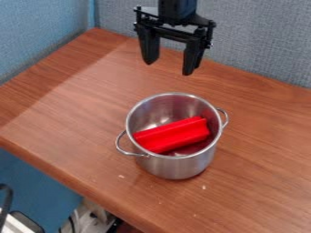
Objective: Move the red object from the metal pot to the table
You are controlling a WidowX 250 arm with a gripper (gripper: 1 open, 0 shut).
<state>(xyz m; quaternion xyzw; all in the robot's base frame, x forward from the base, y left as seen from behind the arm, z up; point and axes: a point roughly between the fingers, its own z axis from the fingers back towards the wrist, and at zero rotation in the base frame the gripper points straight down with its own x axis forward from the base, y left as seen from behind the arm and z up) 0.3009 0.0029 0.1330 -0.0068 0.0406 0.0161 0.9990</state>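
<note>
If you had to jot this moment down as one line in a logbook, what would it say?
gripper: open, empty, above table behind metal pot | red object: inside pot, tilted, untouched | stage: not yet grasped

Red object (pixel 174 136), silver pot (pixel 173 136), seemingly wood-grain table (pixel 73 91).
</note>
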